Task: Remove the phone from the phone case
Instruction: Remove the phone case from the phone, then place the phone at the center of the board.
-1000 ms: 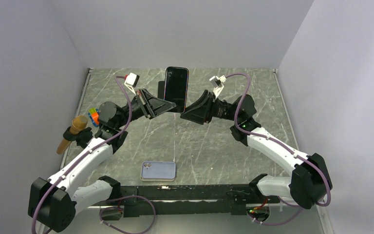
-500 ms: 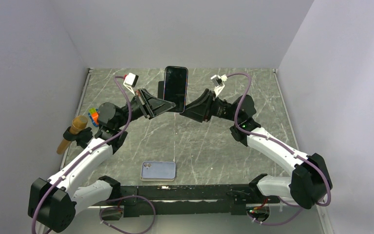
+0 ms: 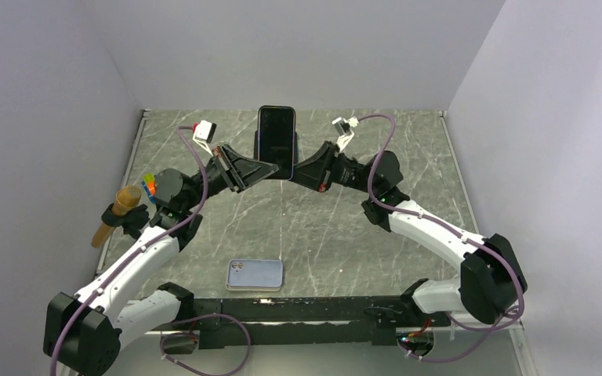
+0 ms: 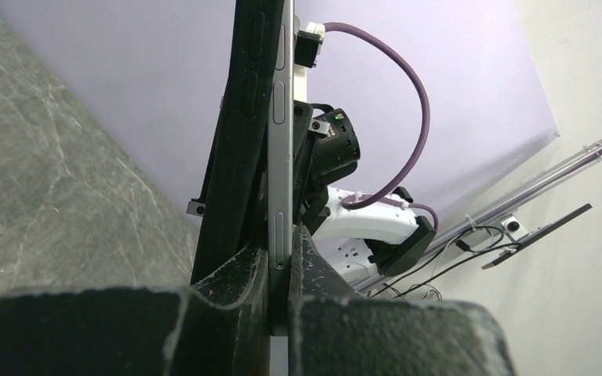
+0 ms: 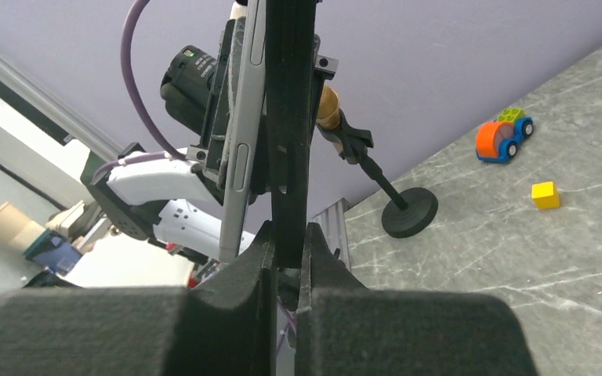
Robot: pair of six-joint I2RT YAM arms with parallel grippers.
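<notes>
Top external: over walled grey marble table [image 3: 321,235], left pincer [image 3: 273,169] clamps phone [image 3: 276,141], right pincer [image 3: 296,172] clamps case [image 5: 288,94].

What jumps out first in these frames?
A phone stands upright in mid-air over the far middle of the table, pinched from both sides. The left gripper is shut on the phone's silver edge, the right gripper on its black case. A pale blue phone lies flat near the arms' bases.

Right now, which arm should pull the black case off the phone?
Right. The right gripper is shut on the black case edge; the left gripper pinches the silver phone itself, so it can probably hold steady while the right peels the case away.
</notes>
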